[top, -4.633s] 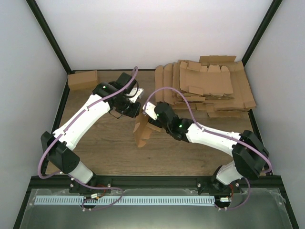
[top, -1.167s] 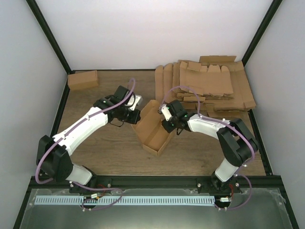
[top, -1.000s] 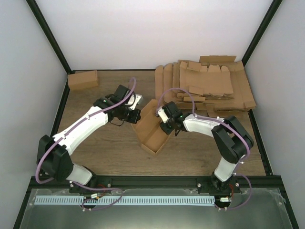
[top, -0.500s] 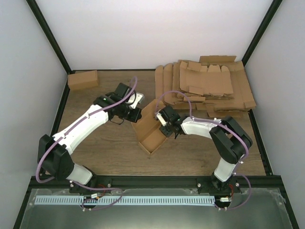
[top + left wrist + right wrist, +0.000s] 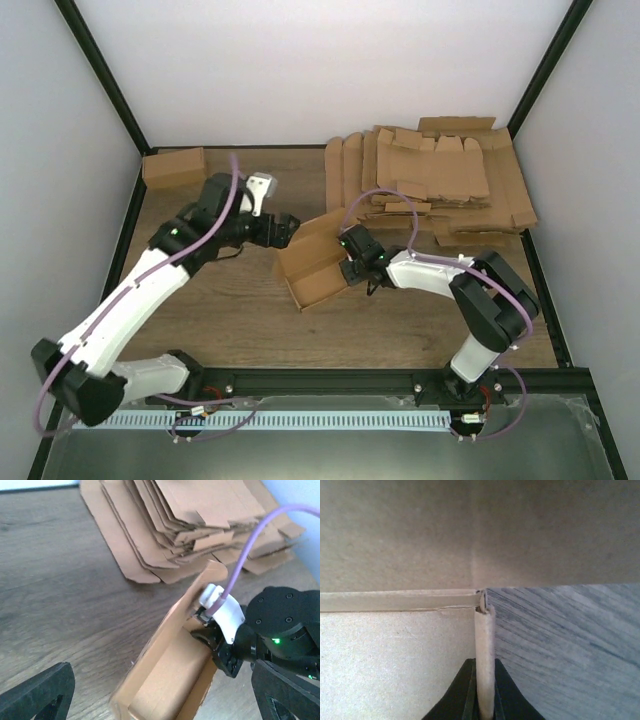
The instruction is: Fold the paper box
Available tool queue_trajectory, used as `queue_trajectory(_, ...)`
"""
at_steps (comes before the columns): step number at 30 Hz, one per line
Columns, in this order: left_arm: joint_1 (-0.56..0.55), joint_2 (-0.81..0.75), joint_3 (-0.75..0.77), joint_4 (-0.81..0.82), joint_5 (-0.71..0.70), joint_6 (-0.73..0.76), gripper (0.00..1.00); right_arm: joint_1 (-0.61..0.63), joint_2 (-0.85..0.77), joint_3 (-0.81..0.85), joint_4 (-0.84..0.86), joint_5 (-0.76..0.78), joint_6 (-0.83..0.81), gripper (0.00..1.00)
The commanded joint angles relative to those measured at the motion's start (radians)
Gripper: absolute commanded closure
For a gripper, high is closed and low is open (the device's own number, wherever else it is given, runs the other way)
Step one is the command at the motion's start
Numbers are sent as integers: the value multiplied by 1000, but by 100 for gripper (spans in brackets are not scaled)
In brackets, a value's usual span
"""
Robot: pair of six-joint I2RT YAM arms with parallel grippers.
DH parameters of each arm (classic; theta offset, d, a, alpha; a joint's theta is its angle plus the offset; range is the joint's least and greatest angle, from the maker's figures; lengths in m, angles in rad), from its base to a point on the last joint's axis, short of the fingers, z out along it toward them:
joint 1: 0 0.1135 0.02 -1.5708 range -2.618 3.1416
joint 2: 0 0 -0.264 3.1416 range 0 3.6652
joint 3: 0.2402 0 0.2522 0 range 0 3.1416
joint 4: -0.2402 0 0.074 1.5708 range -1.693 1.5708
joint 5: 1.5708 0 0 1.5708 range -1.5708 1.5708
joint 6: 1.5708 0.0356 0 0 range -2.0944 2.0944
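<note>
The brown paper box (image 5: 312, 268) lies on the wooden table as an open tray, with one long wall and a flap raised at its far side. My right gripper (image 5: 350, 256) is shut on the box's right wall; the right wrist view shows the wall's pale edge (image 5: 484, 640) pinched between the right gripper's (image 5: 484, 695) black fingers. My left gripper (image 5: 280, 229) hangs open just left of the box's far corner, apart from it. In the left wrist view the box (image 5: 167, 680) lies between the widely spread fingers (image 5: 40, 695) of the left gripper (image 5: 167, 692), with the right gripper (image 5: 222, 645) at its wall.
A pile of flat cardboard blanks (image 5: 430, 180) fills the back right of the table and shows in the left wrist view as the blanks (image 5: 190, 525). A small folded box (image 5: 173, 167) sits at the back left corner. Black frame rails border the table.
My left gripper has opened, let go of the box and moved up a little. The box has swung flatter and leftward, with the right gripper now clamped on its wall.
</note>
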Motion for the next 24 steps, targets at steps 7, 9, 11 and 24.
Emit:
queue_trajectory(7,1,-159,-277,93,-163,-207,0,-12,-87,-65,100,-51,287,74)
queue_trajectory(9,1,-167,-315,116,-166,-225,0,-11,-127,-90,127,-64,268,54)
queue_trajectory(11,1,-174,-351,155,-143,-231,0,-12,-170,-110,139,-72,247,41)
queue_trajectory(24,2,-107,-381,230,-121,-275,16,-180,-348,-70,80,-320,68,32)
